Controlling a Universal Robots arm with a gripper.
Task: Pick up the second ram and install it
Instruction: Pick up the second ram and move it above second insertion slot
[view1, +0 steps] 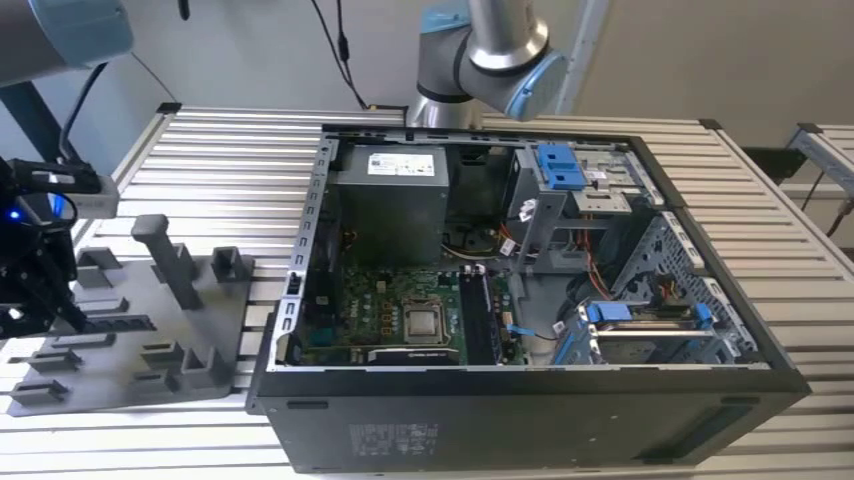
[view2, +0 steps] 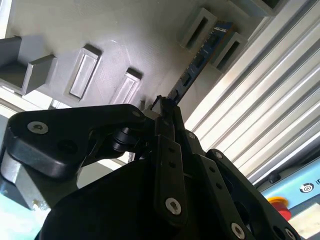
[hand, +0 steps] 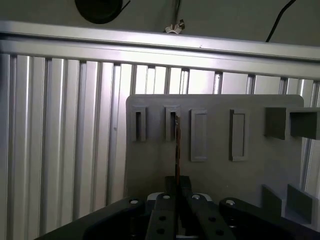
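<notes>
We see a dark blue-green memory stick (view2: 200, 56) and a grey plate (view2: 115, 40). The table (view1: 214, 140) is ribbed silver, the computer case (view1: 534, 420) black.

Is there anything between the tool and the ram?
Nothing. In the first wrist view the tool is shut right on the ram, which stands on edge above the grey plate.

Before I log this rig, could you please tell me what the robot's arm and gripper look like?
The arm is a silver-grey tube with rounded joints capped in light blue. The gripper is matt black, built from jointed link bars pinned with round silver screws; a small blue light glows beside it in the exterior view.
</notes>
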